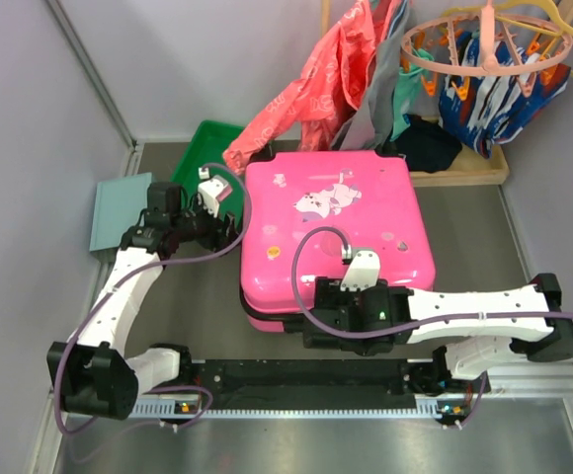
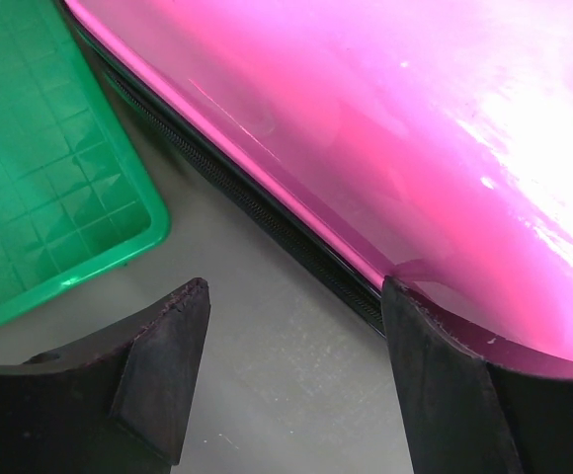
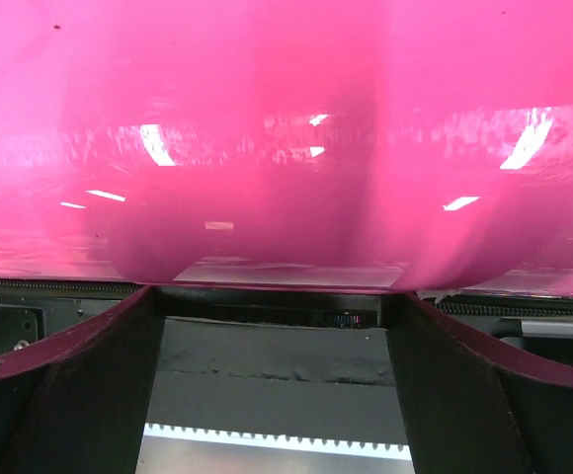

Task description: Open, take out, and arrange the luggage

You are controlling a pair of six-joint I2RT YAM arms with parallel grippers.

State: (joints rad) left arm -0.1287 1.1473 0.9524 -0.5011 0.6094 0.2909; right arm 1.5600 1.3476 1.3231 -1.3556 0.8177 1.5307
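The luggage (image 1: 336, 237) is a hot-pink hard-shell suitcase with white cartoon stickers, lying flat and closed in the middle of the table. My left gripper (image 1: 229, 225) is at its left edge. In the left wrist view the left gripper (image 2: 294, 291) is open over bare table, one finger (image 2: 435, 375) against the pink shell (image 2: 415, 118) and its black zipper seam. My right gripper (image 1: 318, 314) is at the suitcase's near edge. The right wrist view shows the right gripper (image 3: 275, 296) just below the pink shell (image 3: 286, 128), with the black trim held between the fingers.
A green plastic tray (image 1: 200, 148) (image 2: 40, 148) stands left of the suitcase, close to my left gripper. A pale-teal box (image 1: 119, 209) lies at the far left. Clothes (image 1: 316, 89) and a peg hanger (image 1: 489, 54) hang behind. The toothed base rail (image 1: 306, 375) (image 3: 267, 441) runs along the near edge.
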